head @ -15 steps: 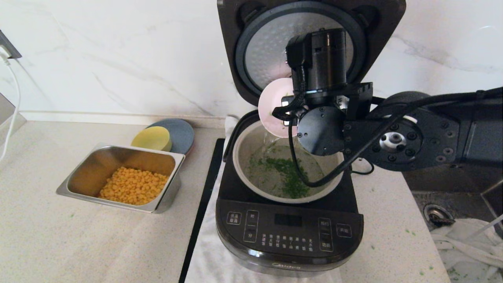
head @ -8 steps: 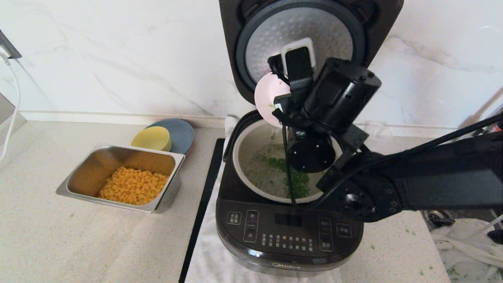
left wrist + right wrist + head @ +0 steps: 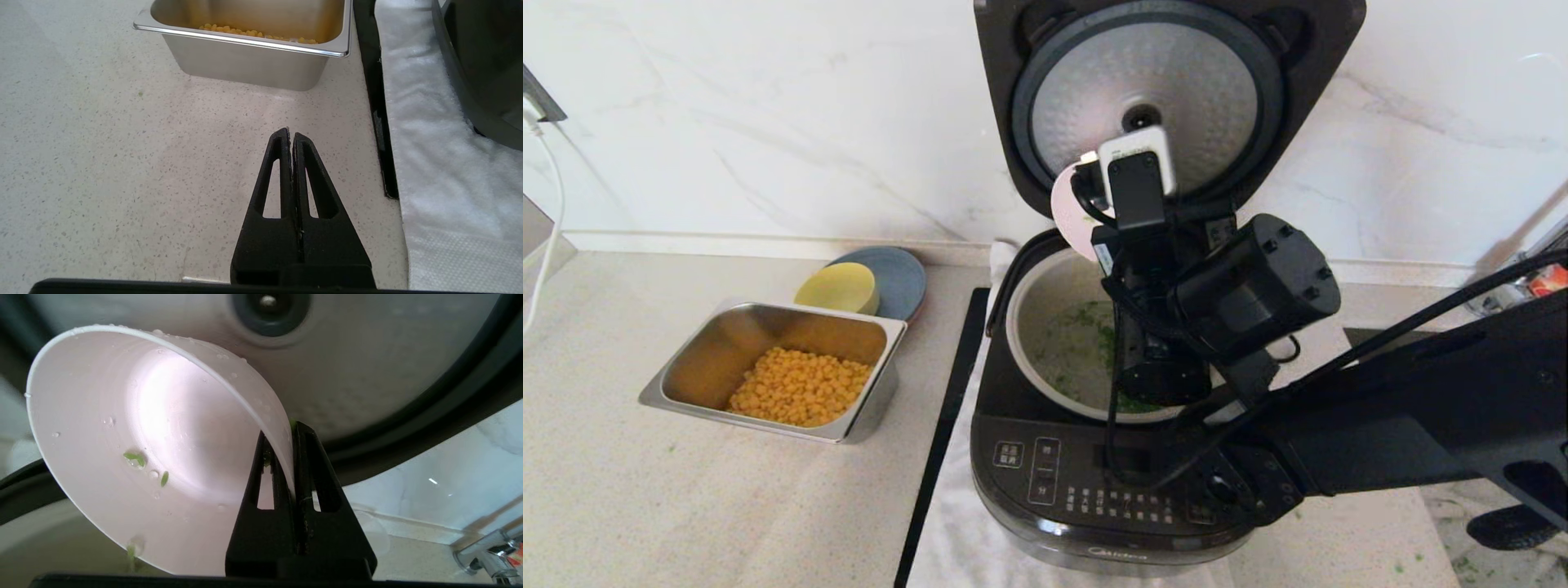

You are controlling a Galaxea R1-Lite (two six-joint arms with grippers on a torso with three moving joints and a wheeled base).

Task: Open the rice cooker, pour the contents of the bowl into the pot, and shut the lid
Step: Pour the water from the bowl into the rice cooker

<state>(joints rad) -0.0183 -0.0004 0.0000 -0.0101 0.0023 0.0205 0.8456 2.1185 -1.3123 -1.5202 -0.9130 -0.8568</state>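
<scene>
The black rice cooker (image 3: 1045, 482) stands with its lid (image 3: 1005, 90) raised upright, dimpled silver disc facing me. Inside, the grey-beige pot (image 3: 1045, 306) holds chopped green contents (image 3: 1086, 314) in water. My right gripper (image 3: 288, 433) is shut on the rim of the pale pink bowl (image 3: 163, 457), which is tipped on its side above the pot's back edge, close to the lid. A few green bits (image 3: 135, 458) and droplets cling inside it. In the head view only a sliver of the bowl (image 3: 1063, 214) shows behind the wrist. My left gripper (image 3: 291, 134) hangs shut and empty over the countertop.
A steel tray (image 3: 686, 384) of corn sits left of the cooker, with a yellow bowl (image 3: 837, 287) on a blue plate (image 3: 903, 278) behind it. A white cloth (image 3: 964, 539) lies under the cooker beside a black strip (image 3: 943, 425). My right arm crosses the cooker's front right.
The right wrist has rolled over and the arm has swung lower across the cooker's front. The bowl has risen and turned from pouring towards the lid.
</scene>
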